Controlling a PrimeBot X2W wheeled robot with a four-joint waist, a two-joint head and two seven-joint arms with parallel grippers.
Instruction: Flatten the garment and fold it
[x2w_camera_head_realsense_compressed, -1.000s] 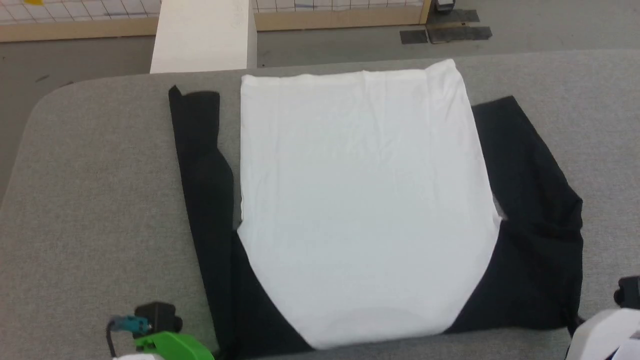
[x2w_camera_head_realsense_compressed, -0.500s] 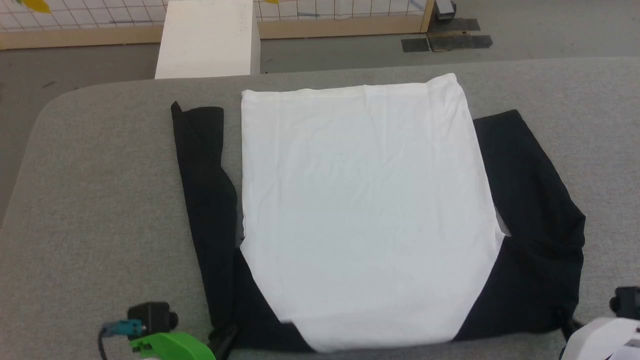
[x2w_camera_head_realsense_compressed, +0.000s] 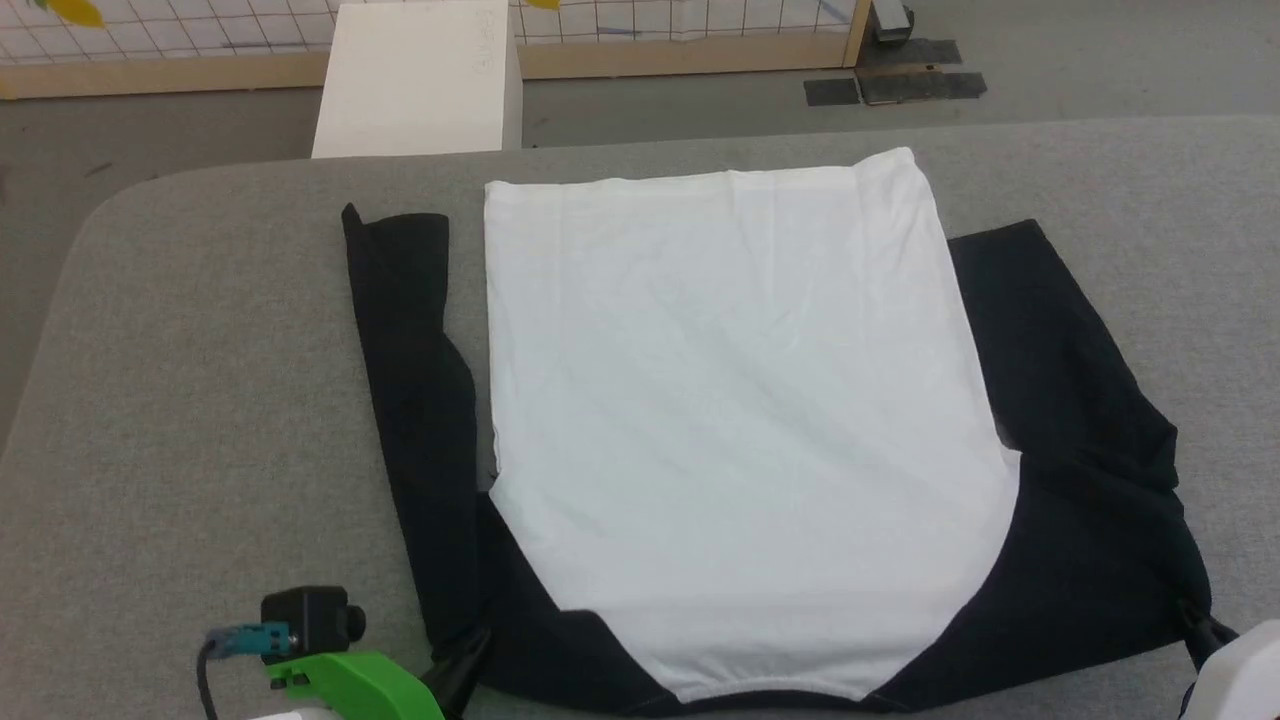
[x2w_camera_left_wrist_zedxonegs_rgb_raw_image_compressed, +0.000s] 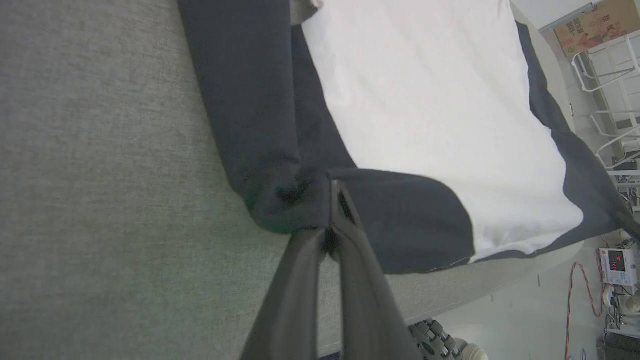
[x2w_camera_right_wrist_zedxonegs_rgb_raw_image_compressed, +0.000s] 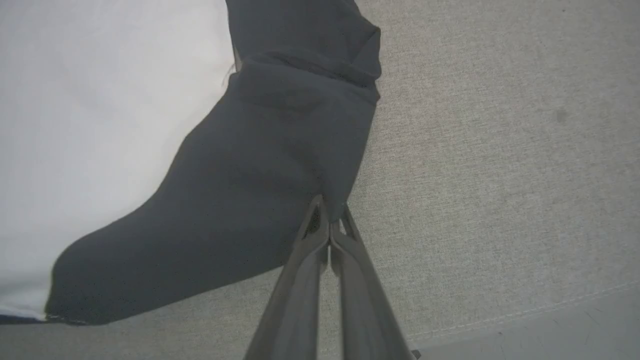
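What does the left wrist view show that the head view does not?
Left wrist view: the left gripper, shut on the garment at its black near corner, and a device with a red display. Head view: the white box beyond the table and the garment's far hem. Both: the garment's white and black cloth, the grey table.

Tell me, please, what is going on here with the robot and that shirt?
The robot has the garment spread on the grey table, white panel up and fairly smooth. Its left gripper is shut on the black cloth at the near left corner, and its right gripper pinches the near right black corner. The body is not yet folded.
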